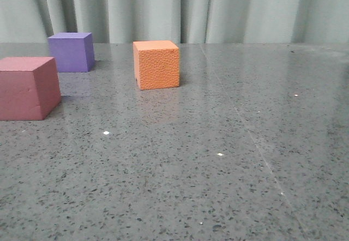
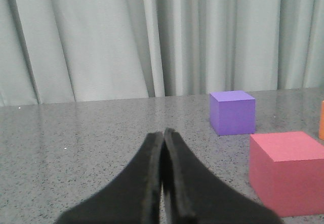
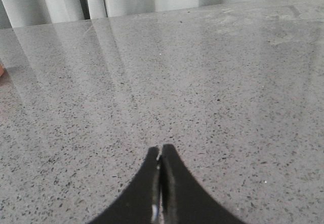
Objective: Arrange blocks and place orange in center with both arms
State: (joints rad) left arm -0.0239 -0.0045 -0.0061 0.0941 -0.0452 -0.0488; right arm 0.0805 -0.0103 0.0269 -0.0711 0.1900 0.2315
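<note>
In the front view the orange cube (image 1: 157,64) with a pebbled face stands on the grey table near the back middle. The purple cube (image 1: 71,52) stands at the back left. The pinkish-red cube (image 1: 27,88) stands nearer, at the left edge. No gripper shows in the front view. In the left wrist view my left gripper (image 2: 163,133) is shut and empty; the purple cube (image 2: 232,112) and the pinkish-red cube (image 2: 288,171) lie ahead of it to one side, and a sliver of the orange cube (image 2: 322,120) shows at the frame edge. My right gripper (image 3: 160,149) is shut and empty over bare table.
The speckled grey table (image 1: 218,159) stretches wide to the right of the cubes. A pale curtain (image 1: 218,6) hangs behind the table's far edge. A tiny orange sliver shows at the edge of the right wrist view (image 3: 1,69).
</note>
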